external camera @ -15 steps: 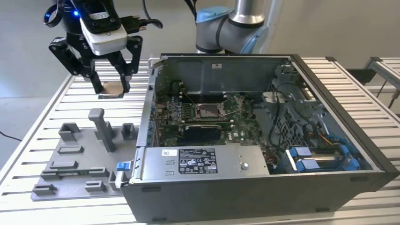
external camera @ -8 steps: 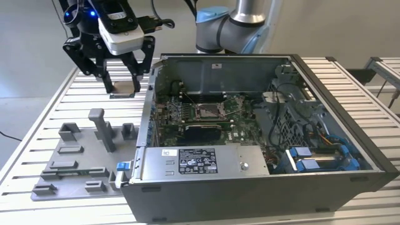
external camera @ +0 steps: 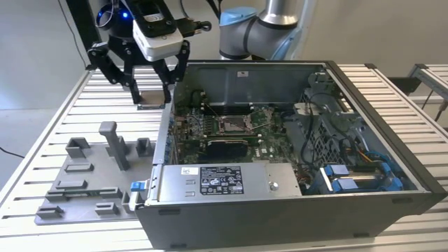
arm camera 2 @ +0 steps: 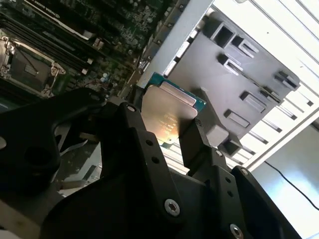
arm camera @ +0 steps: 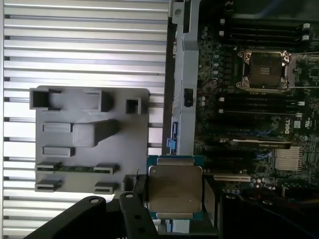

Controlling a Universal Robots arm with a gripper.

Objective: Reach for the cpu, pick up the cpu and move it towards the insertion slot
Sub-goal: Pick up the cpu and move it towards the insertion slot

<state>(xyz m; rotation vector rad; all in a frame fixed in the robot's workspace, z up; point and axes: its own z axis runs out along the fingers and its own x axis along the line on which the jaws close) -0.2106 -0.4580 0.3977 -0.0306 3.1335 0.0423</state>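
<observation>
Currently the gripper (external camera: 151, 97) pinches the cpu (external camera: 152, 99) by two opposite edges, its black fingers (arm camera 2: 197, 137) closed on the chip's sides, and holds it in the air above the slatted table (external camera: 63, 113), just outside the wall of the grey computer case (external camera: 280, 220). In both wrist views the chip's pale silver lid faces the camera, ringed by a thin green border. The insertion slot (external camera: 233, 124) lies inside the case on the green board, well apart from the chip, its metal frame surrounding a dark centre. The grip looks narrow, on thin edges only, so a jolt could let the chip twist or slip out. Passing the case wall too low could knock it loose. The grey fixture plate (external camera: 81, 184) sits on the table beside the case.
</observation>
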